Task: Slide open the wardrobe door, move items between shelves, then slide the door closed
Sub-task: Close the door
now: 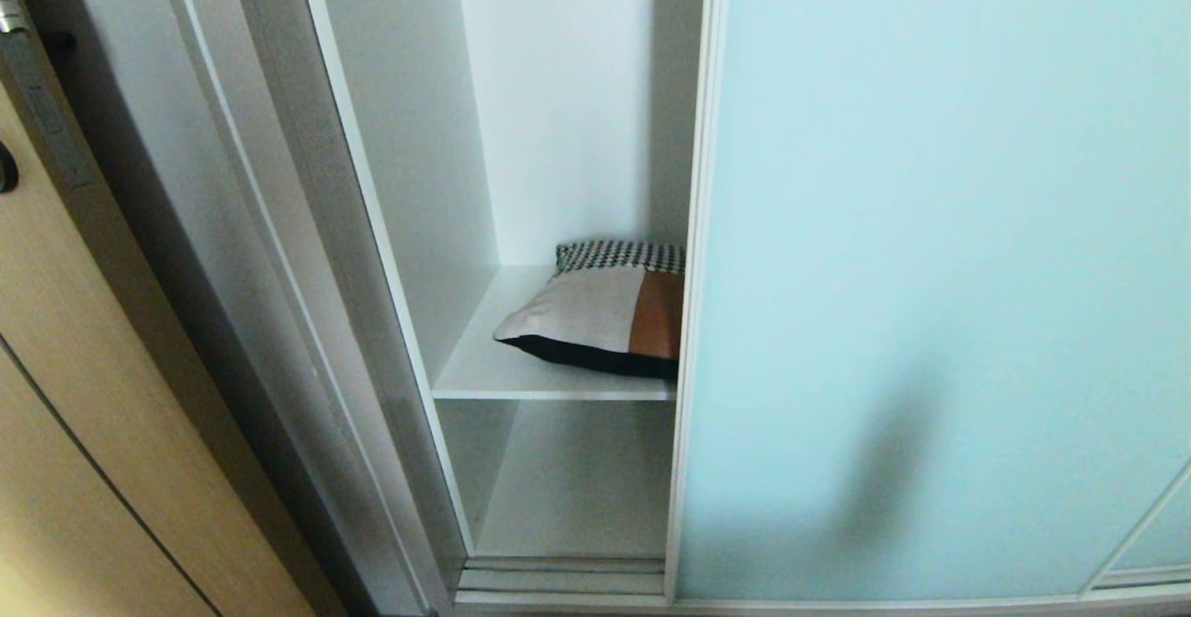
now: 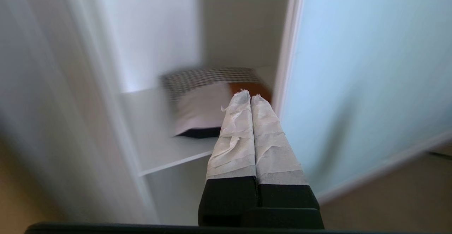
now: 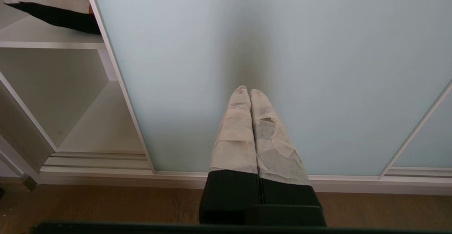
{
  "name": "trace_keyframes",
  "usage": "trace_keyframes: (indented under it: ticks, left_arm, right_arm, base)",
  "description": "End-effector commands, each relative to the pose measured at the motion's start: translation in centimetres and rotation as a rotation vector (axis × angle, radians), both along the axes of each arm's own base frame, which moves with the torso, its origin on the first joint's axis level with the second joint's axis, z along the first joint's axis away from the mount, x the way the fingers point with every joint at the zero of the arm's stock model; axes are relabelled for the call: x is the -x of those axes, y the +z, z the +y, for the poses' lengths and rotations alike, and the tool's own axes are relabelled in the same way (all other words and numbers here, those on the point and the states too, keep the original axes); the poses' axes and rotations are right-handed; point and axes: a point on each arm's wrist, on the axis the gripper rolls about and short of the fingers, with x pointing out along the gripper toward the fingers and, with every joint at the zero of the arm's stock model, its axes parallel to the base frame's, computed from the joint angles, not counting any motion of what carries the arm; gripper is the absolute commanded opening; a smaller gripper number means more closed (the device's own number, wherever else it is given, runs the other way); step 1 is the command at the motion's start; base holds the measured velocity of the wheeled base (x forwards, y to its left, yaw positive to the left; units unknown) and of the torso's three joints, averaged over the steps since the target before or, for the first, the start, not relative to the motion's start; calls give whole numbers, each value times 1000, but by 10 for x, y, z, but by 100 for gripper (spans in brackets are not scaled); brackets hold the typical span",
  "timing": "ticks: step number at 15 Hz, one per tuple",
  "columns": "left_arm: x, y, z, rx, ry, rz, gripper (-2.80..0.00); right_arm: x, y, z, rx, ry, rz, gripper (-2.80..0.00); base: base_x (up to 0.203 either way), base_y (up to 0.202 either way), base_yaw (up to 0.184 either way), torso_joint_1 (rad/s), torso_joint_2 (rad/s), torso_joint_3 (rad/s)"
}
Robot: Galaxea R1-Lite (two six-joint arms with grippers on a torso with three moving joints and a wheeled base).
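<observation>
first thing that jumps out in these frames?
The big frosted aqua sliding wardrobe door, which fills the right of the head view and stands slid partly open. In the gap to its left, a patchwork cushion lies on the upper white shelf, its right side hidden behind the door's edge. The left gripper, jaws shut, points toward that cushion.

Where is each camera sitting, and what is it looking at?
Head view: up on the robot's head, looking down into the open wardrobe at the cushion on a shelf; no robot parts show.
Left wrist view: behind the shut left end effector, aimed at the cushion.
Right wrist view: behind the shut right end effector, facing the sliding door.
All three share the cushion and door.
</observation>
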Motion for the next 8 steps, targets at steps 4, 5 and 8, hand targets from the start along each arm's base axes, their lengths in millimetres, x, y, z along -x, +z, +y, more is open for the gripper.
trace_keyframes:
  ticks: [4,5,8]
  left_arm:
    - [-105,31,-43,87,-283,161,-280]
    - [-114,29,-55,85,-330,183,-280]
    - [-131,20,-82,71,-428,232,-280]
  right_arm:
    - [0,0,0,0,0,3,-280]
    - [0,0,0,0,-2,3,-280]
    - [0,0,0,0,0,2,-280]
  base:
    - [0,0,0,0,0,0]
    - [0,0,0,0,0,0]
    - [0,0,0,0,0,0]
